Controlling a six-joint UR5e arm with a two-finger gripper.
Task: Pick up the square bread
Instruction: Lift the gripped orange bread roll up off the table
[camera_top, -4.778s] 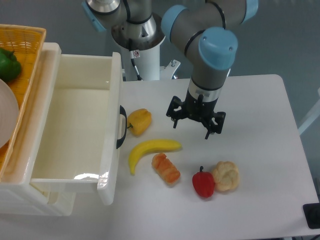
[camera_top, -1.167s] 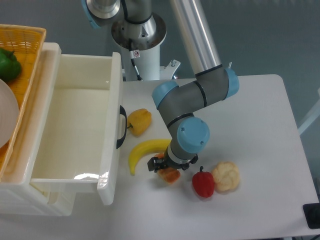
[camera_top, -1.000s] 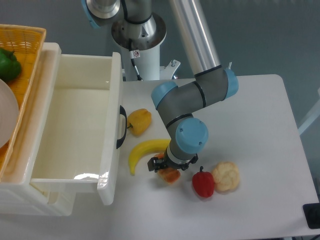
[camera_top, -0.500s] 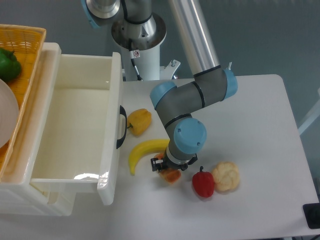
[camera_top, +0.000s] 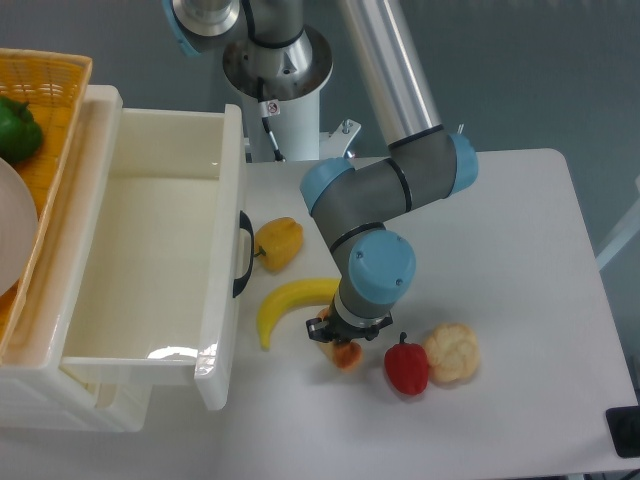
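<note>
The square bread (camera_top: 347, 354), a small orange-tan toy loaf, is low over the white table (camera_top: 500, 250) just right of the banana's (camera_top: 285, 303) tip. Only its lower end shows below the wrist. My gripper (camera_top: 342, 336) points straight down over it, low at the table. Its dark fingers (camera_top: 322, 327) stand close in against the loaf's sides, shut on it. The bread is just lifting off the table surface.
A yellow bell pepper (camera_top: 279, 243) lies behind the banana. A red pepper (camera_top: 407, 367) and a pale round roll (camera_top: 452, 352) sit just right of the bread. An open white drawer (camera_top: 228, 200) stands at the left, with a basket (camera_top: 50, 90) holding a green pepper (camera_top: 17, 130).
The arm came down from the table's middle to the bread. Over the last second the fingers drew in from wide apart to tight against the loaf.
</note>
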